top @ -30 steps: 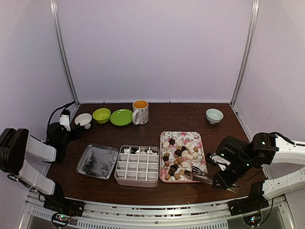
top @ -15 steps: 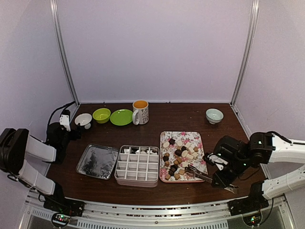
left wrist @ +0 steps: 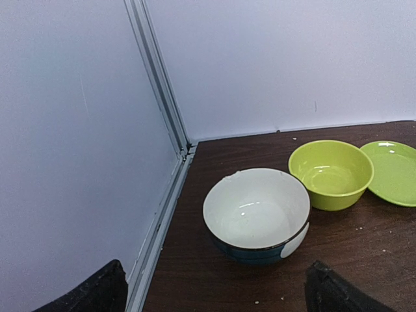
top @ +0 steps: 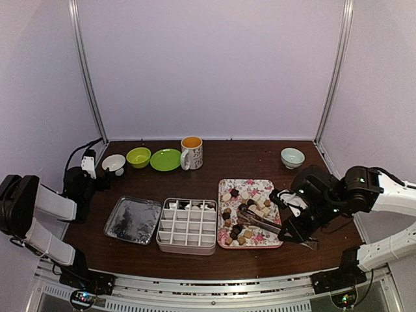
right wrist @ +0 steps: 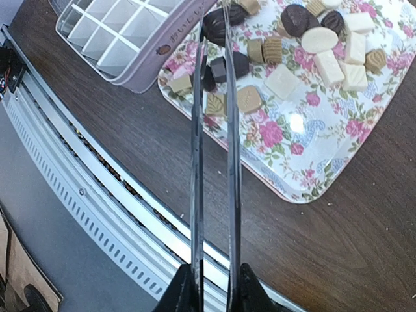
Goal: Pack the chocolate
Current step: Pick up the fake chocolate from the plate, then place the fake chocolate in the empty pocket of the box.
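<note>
The chocolate (top: 247, 208) is several small dark, tan and cream pieces on a pink floral tray (top: 270, 238). My right gripper (top: 294, 231) is shut on thin metal tongs (top: 260, 221) that reach left over the tray. In the right wrist view the gripper (right wrist: 214, 296) clamps both tong blades (right wrist: 197, 195). A dark piece (right wrist: 216, 25) lies between the tong tips, and I cannot tell if it is pinched. More chocolate (right wrist: 318, 40) covers the tray (right wrist: 305, 169). My left gripper (top: 97, 174) stands open at the far left, its fingertips (left wrist: 107, 289) wide apart and holding nothing.
A white compartment box (top: 188, 224) sits left of the tray and shows in the wrist view as the box (right wrist: 123, 39). A metal lid (top: 133, 220) lies beside it. At the back stand a mug (top: 192, 153), green plate (top: 166, 159), green bowl (left wrist: 330, 172), white bowl (left wrist: 257, 211) and pale bowl (top: 292, 157).
My right arm has swung left and away from the table's near edge, carrying the tong tips from the tray's front edge to over the chocolates. The tong blades have narrowed. The left arm is still.
</note>
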Tool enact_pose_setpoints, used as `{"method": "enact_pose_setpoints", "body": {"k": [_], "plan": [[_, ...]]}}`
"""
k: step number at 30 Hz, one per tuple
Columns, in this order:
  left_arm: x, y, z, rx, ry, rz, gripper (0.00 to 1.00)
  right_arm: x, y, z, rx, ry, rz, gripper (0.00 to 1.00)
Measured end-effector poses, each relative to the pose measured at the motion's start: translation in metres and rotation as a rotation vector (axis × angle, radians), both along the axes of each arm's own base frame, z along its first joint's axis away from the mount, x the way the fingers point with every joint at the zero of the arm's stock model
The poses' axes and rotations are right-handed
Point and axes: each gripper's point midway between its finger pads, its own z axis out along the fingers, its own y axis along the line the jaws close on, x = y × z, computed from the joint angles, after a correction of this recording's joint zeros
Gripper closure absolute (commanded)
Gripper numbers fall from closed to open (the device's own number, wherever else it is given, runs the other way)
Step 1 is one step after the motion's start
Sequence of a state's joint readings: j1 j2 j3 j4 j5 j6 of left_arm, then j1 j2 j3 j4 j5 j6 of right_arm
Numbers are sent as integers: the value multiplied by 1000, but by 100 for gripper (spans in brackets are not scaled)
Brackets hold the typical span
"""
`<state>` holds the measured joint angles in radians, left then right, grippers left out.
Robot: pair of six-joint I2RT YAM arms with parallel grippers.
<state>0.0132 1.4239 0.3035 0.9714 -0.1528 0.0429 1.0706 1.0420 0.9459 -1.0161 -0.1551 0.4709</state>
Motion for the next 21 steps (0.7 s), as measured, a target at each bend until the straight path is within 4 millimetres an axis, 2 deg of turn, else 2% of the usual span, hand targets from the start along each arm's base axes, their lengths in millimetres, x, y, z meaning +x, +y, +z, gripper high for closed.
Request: {"method": "enact_pose_setpoints", "body": {"k": [7,15,21], "plan": [[0,0,0,0,0,0,2,22,46,10,63,-43,46,80],[0,0,0,0,0,0,2,50,111,5,143,-86,81,81],[0,0,0,0,0,0,2,62,145,-1,173,-111,107,80]]}}
